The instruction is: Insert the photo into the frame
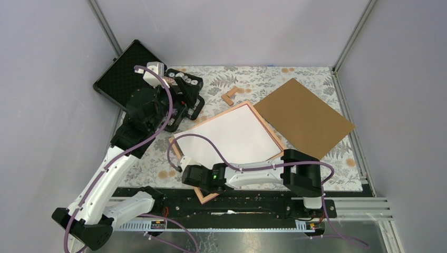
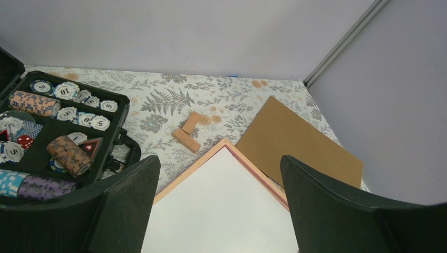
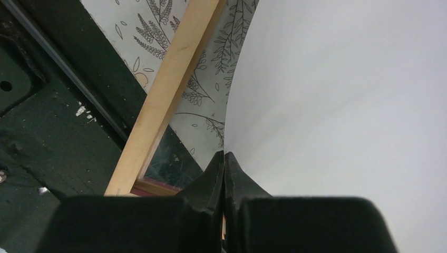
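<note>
Photo [image 1: 232, 137] sits white side up inside the outline of the frame [image 1: 266, 126], both turned cornerwise on the floral table [image 1: 337, 158]. The frame's near corner hangs past the table edge, over the black mounting plate by the arm bases.

Your right gripper [image 3: 224, 161] lies low at the photo's near-left edge, with its fingers pressed together on that edge. In the right wrist view the sheet runs straight out from between the fingertips and bows upward to the right. The frame's pale rail [image 3: 168, 95] passes to the left of the pinch, and a strip of patterned cloth shows between rail and paper, so there the print is held clear of the rail rather than against it.

Your left gripper [image 2: 220, 161] hovers above the far-left side with its fingers spread wide and nothing between them. Below it you see the frame's far corner and the white sheet inside it.

A brown board [image 1: 303, 116] lies just right of the frame, its edge close to the frame's right rail. Two small wooden blocks [image 1: 230, 96] rest beyond the far corner. An open black case [image 2: 124, 113] of poker chips stands at far left.
</note>
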